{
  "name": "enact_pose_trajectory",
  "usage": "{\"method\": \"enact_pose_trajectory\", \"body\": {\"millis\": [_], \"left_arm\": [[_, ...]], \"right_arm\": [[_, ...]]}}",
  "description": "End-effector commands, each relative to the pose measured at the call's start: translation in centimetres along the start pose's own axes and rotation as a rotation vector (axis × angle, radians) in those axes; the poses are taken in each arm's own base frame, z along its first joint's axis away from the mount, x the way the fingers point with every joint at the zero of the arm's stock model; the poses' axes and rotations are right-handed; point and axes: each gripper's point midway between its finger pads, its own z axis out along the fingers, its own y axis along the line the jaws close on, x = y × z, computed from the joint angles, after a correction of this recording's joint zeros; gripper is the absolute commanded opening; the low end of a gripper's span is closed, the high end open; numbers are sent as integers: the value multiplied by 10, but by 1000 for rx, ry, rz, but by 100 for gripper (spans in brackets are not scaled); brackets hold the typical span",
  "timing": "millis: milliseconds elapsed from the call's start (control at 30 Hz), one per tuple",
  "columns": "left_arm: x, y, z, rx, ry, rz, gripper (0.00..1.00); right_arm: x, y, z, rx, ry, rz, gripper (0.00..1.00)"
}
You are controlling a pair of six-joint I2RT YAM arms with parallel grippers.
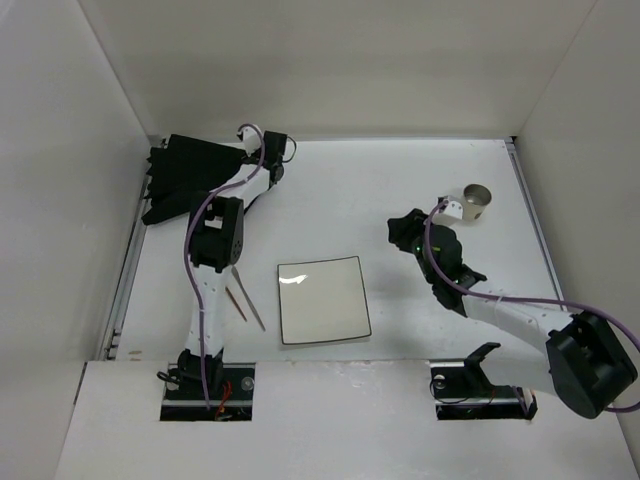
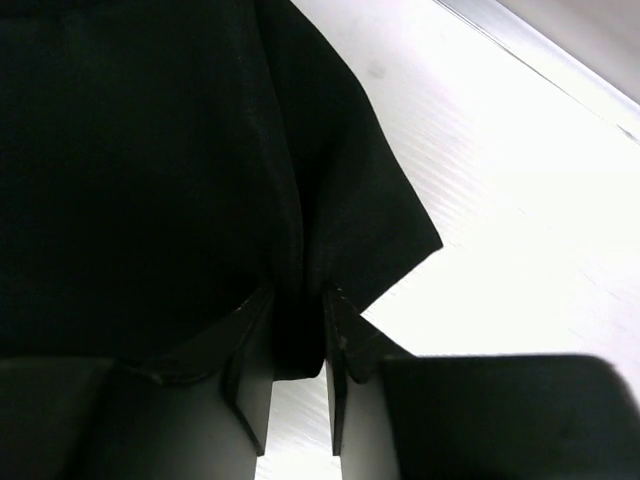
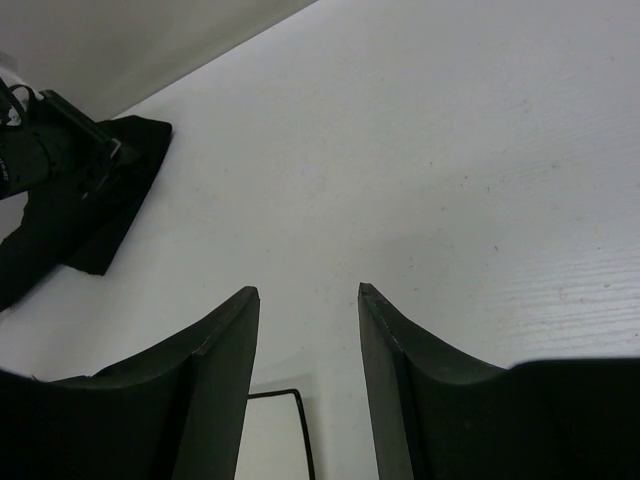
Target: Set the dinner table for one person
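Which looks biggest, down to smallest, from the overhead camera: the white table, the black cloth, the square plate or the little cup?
1. white table, by far.
2. black cloth and square plate: too alike to rank, and the cloth is partly hidden.
3. cup, smallest.

square white plate (image 1: pixel 322 300), crumpled black cloth (image 1: pixel 185 180), chopsticks (image 1: pixel 248 297), cup (image 1: pixel 477 203)

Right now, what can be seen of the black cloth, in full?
The black cloth is matte, soft fabric, bunched into uneven folds rather than spread flat, with jagged corners along its left side. It lies on the dinner table at the far left corner, close to the side wall. The left jaws are closed on a raised fold of it near one pointed corner.
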Motion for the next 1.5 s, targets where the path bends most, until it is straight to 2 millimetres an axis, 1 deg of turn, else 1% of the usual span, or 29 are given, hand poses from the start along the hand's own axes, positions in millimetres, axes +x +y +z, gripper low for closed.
{"method": "enact_pose_trajectory", "body": {"millis": [0,67,133,233,333,400,433,467,533,567,600,633,667,700,767,800,833,900,967,1033,1067,1100,1133,1167,1233,1300,1333,1400,1467], "left_arm": [[26,-60,-30,199,83,56,16],[43,-85,-47,286,109,116,14],[62,-112,-71,380,129,197,14],[88,-141,-109,499,153,318,14],[113,-159,-150,643,200,441,14],[121,-160,-176,733,228,525,16],[123,-156,-188,767,237,560,16],[124,-149,-194,774,240,580,16],[115,-135,-199,758,230,576,17],[110,-127,-201,746,226,571,20],[104,-118,-202,731,218,558,26],[98,-112,-203,715,204,538,33],[89,-105,-206,698,171,504,43],[78,-101,-213,700,128,469,49],[63,-93,-228,718,68,399,52],[56,-88,-238,735,46,349,53],[53,-84,-244,745,38,309,55],[45,-68,-254,756,24,194,56],[46,-49,-253,734,47,86,56],[52,-24,-242,683,80,-23,56],[56,-14,-237,658,92,-62,56],[59,0,-228,621,105,-113,56],[63,15,-219,583,120,-160,56],[67,26,-212,559,132,-192,56],[75,45,-199,524,152,-247,56],[80,55,-191,501,170,-265,55],[82,57,-188,494,181,-272,55],[88,59,-184,487,198,-281,55],[94,58,-180,478,211,-281,55]], "right_arm": [[-23,13,5,-28,-54,28,50],[-25,14,4,-29,-55,29,50],[-25,14,4,-27,-56,29,50],[-24,14,4,-27,-53,28,50],[-26,12,4,-18,-59,31,50],[-25,9,5,-11,-57,33,50],[-26,9,5,-10,-57,37,50],[-27,8,4,-10,-57,38,50],[-29,7,3,-9,-63,42,49],[-29,6,3,-9,-63,43,46],[-30,6,3,-9,-66,44,43],[-31,5,2,-13,-66,46,41],[-32,5,2,-19,-67,48,37],[-33,5,2,-25,-67,51,33],[-30,5,7,-36,-48,49,25],[-28,7,10,-45,-32,47,23],[-26,9,13,-51,-20,47,22],[-22,18,25,-74,20,45,20],[-18,32,39,-105,63,40,19],[-11,51,57,-143,119,18,21],[-8,61,68,-164,146,7,24],[-6,68,80,-174,166,0,30],[-3,72,90,-175,180,-2,37],[0,77,104,-172,195,0,46],[6,82,122,-164,215,5,52],[9,85,141,-155,233,11,56],[12,83,151,-142,242,9,56],[21,80,169,-109,274,3,56],[33,76,181,-76,311,-8,56]]}}
